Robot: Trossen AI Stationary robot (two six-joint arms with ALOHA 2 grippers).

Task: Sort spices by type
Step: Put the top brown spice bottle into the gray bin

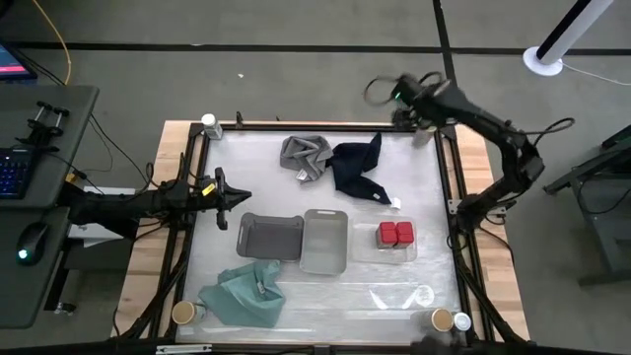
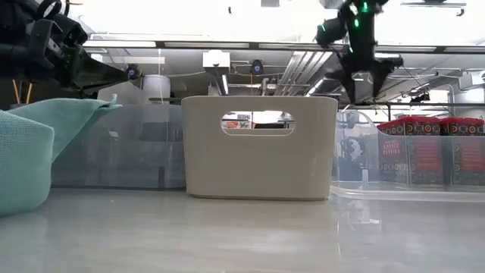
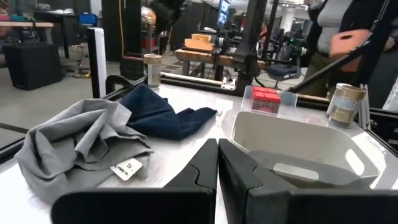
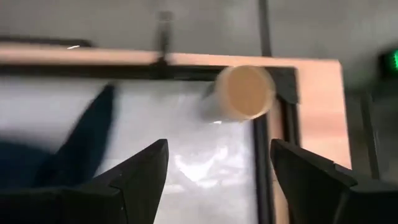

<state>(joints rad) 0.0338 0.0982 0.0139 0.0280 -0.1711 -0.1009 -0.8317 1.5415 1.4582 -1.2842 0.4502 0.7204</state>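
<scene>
Looking down from the high view, you've got the right claw (image 1: 419, 110) at the upper right of the frame, over the table's (image 1: 325, 296) far corner, fingers spread and empty. The left claw (image 1: 237, 196) sits at mid-left, pressed together, waiting. Two red jars (image 1: 396, 234) rest in the clear tray (image 1: 386, 252) right of centre.

Low view now: those red jars (image 2: 430, 148) show at the right edge, the beige tray (image 2: 259, 148) in the middle.

Left wrist view: shut fingers low in frame, grey cloth (image 3: 81, 140) at left.

Right wrist view: there's your target, a tan-topped jar (image 4: 246, 92) upper centre, standing in the table's corner against the frame, between and beyond your spread fingers. It looks light, rigid and probably smooth-sided, so take it around the body below the lid, squarely, or it may slip or tip.
</scene>
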